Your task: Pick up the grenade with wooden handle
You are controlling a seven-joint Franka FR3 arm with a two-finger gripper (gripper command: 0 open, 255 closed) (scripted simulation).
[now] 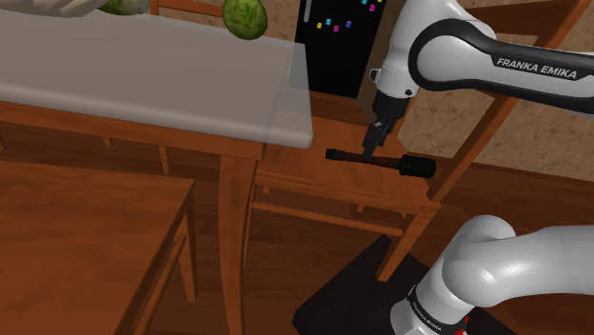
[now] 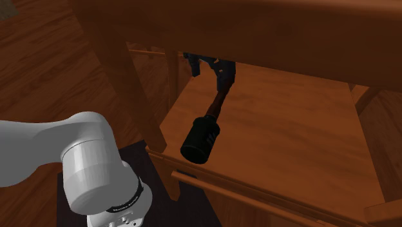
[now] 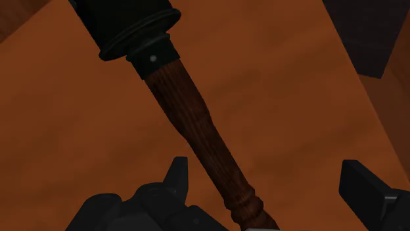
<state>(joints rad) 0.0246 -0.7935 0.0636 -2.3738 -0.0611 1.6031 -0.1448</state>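
Fingers (image 3: 361, 187) apart astride grenade (image 3: 187, 115), on wooden chair seat (image 2: 283, 122), wood floor (image 2: 38, 71)

I had the shoulder cam beside the stand (image 1: 345, 293), looking down past the table (image 1: 143, 67) onto the chair seat (image 1: 314, 181). Second cam sat low by the arm base (image 2: 90, 167), close on that seat (grenade (image 1: 381, 160) was in all three views). Wrist cam looked down, nearest.
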